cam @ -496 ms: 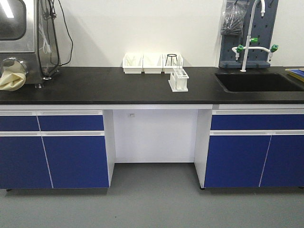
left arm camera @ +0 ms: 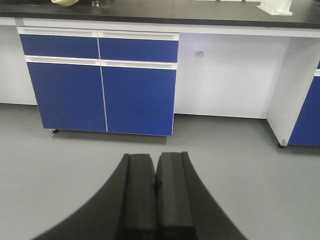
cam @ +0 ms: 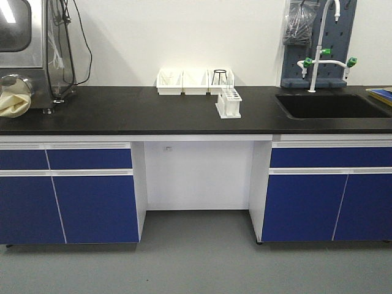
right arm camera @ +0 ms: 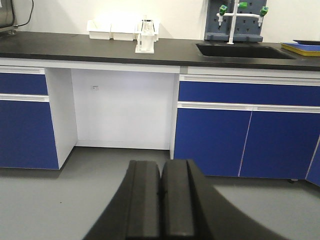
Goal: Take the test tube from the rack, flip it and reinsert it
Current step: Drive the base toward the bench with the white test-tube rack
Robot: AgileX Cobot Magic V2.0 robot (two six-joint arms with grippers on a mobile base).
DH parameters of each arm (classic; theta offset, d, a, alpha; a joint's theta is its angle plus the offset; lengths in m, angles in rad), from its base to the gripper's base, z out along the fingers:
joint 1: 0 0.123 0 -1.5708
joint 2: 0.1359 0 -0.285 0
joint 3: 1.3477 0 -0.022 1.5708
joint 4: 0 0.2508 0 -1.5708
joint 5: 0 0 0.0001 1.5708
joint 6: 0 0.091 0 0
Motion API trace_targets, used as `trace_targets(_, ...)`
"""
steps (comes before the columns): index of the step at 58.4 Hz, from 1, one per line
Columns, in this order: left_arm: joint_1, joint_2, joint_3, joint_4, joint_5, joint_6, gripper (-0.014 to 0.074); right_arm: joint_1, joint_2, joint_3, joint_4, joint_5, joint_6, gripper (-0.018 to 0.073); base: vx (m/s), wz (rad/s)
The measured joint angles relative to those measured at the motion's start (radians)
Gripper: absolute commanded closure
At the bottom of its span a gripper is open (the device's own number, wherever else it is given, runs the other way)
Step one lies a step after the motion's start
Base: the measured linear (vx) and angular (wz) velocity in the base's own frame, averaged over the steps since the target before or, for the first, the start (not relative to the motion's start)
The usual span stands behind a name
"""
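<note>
The white rack (cam: 229,103) stands on the black counter (cam: 122,113), right of centre and just in front of the bins. It also shows far off in the right wrist view, rack (right arm camera: 145,42), and its base shows at the top edge of the left wrist view, rack (left arm camera: 275,6). A slim clear test tube (right arm camera: 145,29) stands upright in it, faint at this distance. My left gripper (left arm camera: 155,159) and right gripper (right arm camera: 161,165) are both shut on nothing. They are held at about counter height, well short of the counter.
Three white bins (cam: 184,81) sit against the wall behind the rack. A black sink (cam: 331,105) with a white faucet (cam: 318,55) lies to the right. A steel machine (cam: 24,49) stands at the left. Blue cabinets (cam: 92,196) flank a knee opening (cam: 199,174).
The whole scene has slid a few pixels to the left in the front view. Nothing on the counter has moved.
</note>
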Motion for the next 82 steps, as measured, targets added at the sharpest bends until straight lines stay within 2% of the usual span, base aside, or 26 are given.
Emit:
trace_targets(35, 0.0, 0.0, 0.0, 0.0, 0.0, 0.0, 0.0603, 0.0, 0.0, 0.0, 0.0, 0.0, 0.0, 0.0568, 0.06, -0.03)
trace_targets(82, 0.0, 0.0, 0.0, 0.0, 0.0, 0.0, 0.0603, 0.0, 0.0, 0.0, 0.0, 0.0, 0.0, 0.0568, 0.21, -0.02)
